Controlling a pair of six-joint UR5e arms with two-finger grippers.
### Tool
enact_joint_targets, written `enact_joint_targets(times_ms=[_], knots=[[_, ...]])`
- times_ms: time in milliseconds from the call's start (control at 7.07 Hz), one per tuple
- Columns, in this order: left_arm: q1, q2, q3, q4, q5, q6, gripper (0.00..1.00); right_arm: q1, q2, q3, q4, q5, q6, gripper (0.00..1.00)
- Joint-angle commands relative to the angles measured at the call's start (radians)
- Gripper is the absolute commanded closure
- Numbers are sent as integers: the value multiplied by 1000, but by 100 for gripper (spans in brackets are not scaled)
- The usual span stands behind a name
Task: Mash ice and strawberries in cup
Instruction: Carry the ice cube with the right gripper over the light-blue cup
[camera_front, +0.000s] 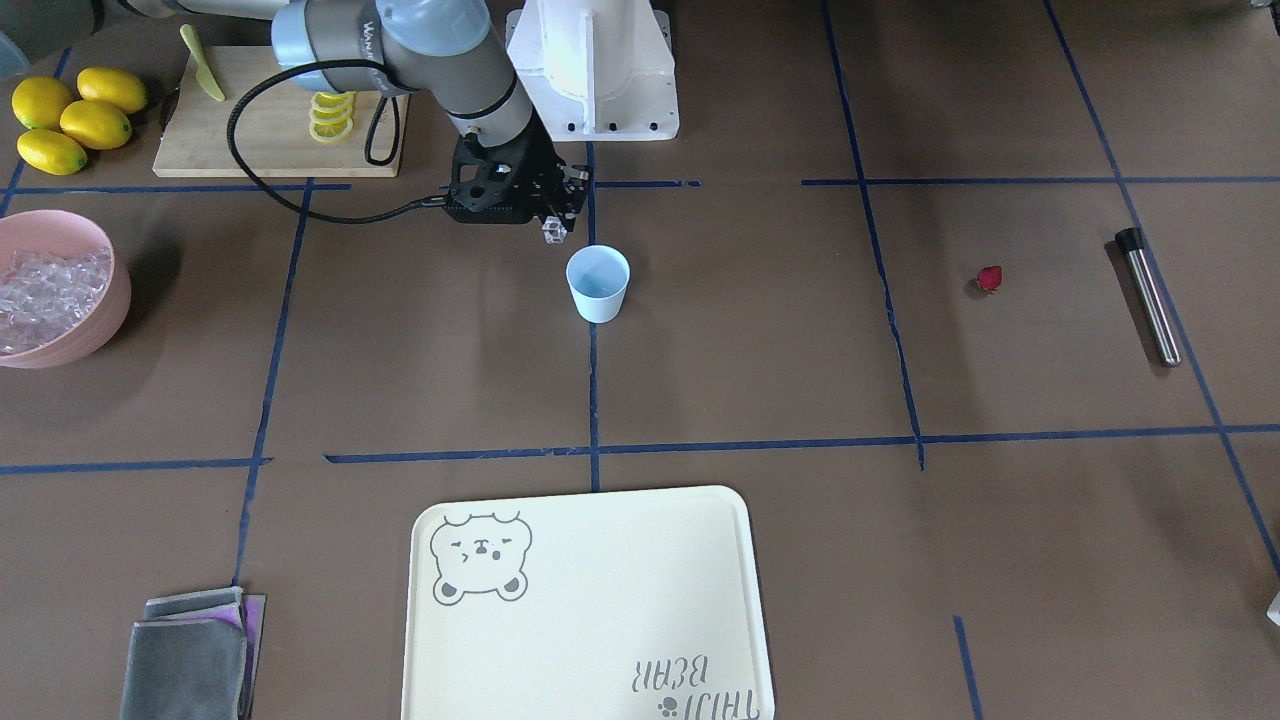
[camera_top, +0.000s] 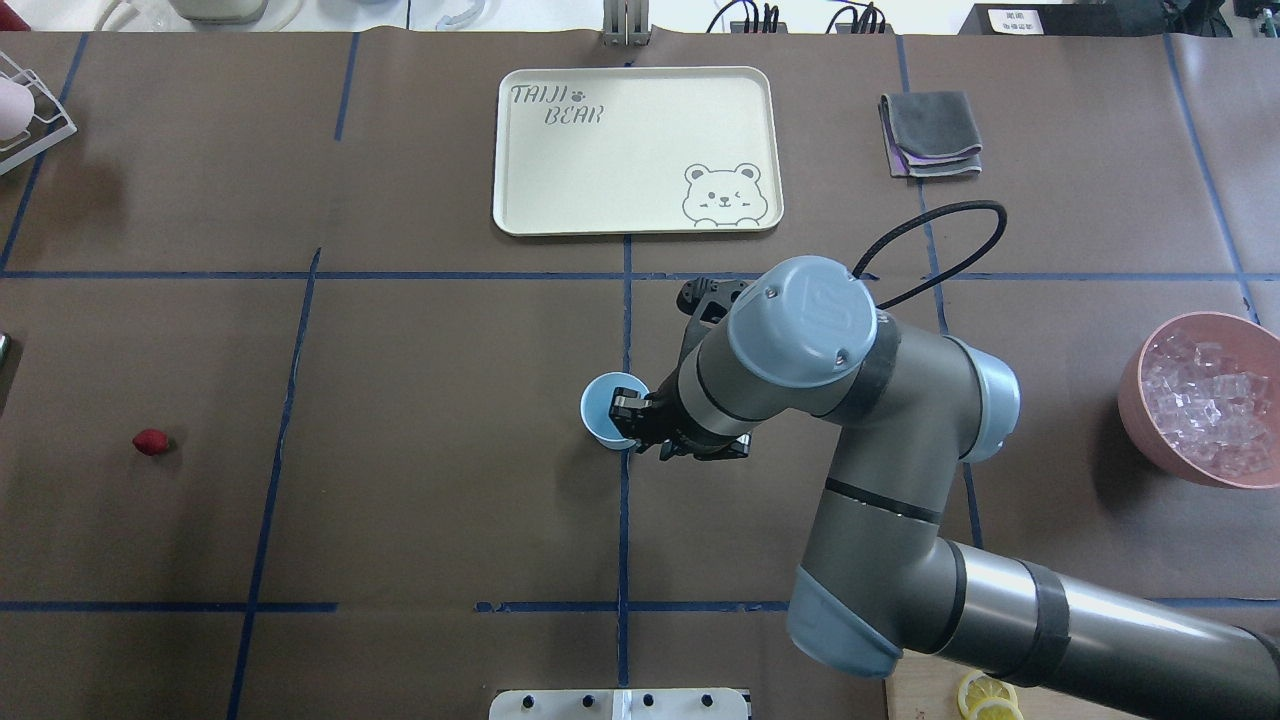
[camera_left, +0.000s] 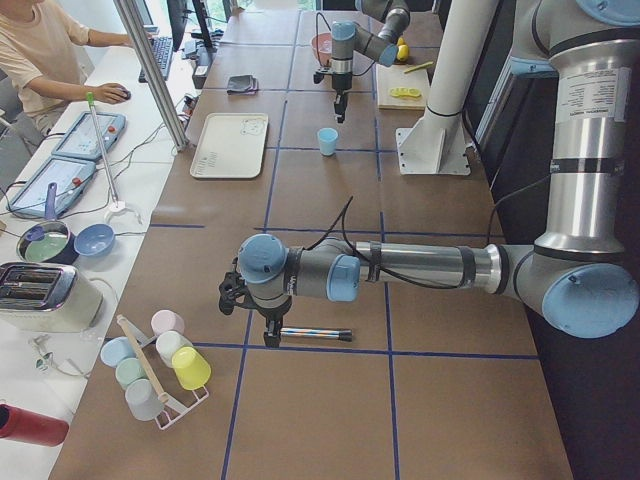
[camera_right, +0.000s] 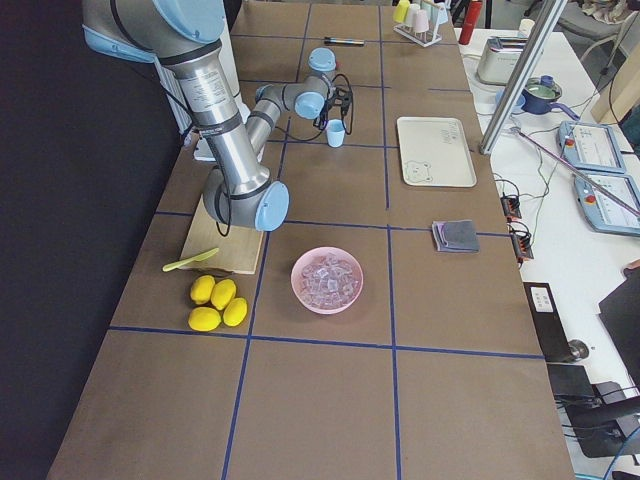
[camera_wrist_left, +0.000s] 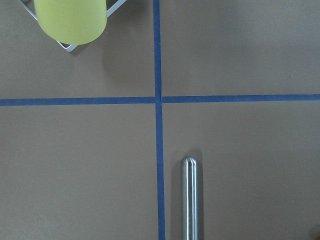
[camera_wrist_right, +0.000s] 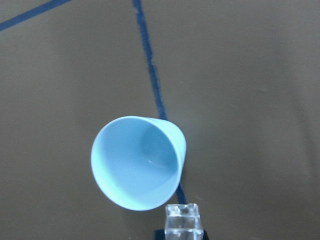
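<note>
The right gripper (camera_front: 556, 218) hangs just above the table's middle, its two fingers pinched in on a single clear ice cube (camera_front: 553, 231), which sticks out below the tips. Right beside it stands the cup (camera_front: 598, 284), upright on the centre blue tape line, pale blue and with nothing in it that I can see. From the wrist camera the cube sits at the cup's rim. Whether it is truly over the mouth or a shade outside it, I can't be sure.

The strawberry (camera_front: 989, 279) lies on the bare brown table well off to the robot's left, between the cup and a steel rod (camera_front: 1148, 296) with a black cap. The rest of the ice (camera_front: 50, 290) is heaped in a pink bowl (camera_front: 115, 300) far over on the robot's right.

The left gripper (camera_left: 268, 332) hovers high above the table by the steel rod. It shows only from the table's end, so I cannot tell how far its fingers are apart.
</note>
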Motion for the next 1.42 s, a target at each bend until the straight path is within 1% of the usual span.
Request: enact_joint_targets(times_ms=[0,142,283,425,566,708,991,1274], knots=[[0,-2,0,-1,-1,0,0,-18,69,-75,56,-40,20,96],[0,0,-2,-2,-1,0,0,-16,71,-83,71,-66,19,96],[0,0,0,-2,-1,0,0,-18,71,-92,69,-125,19,94],[0,0,0,-2,-1,0,0,-18,71,-97,69,-129,19,86],[0,0,0,-2,-1,0,0,-18,71,-97,69,-129,18,76],[0,0,-2,-2,-1,0,0,-18,71,-97,67,-130,14,12],[0,0,-2,-2,-1,0,0,-27,71,-95,69,-130,24,1],[0,0,-8,-2,-1,0,0,-27,70,-89,70,-127,27,1]])
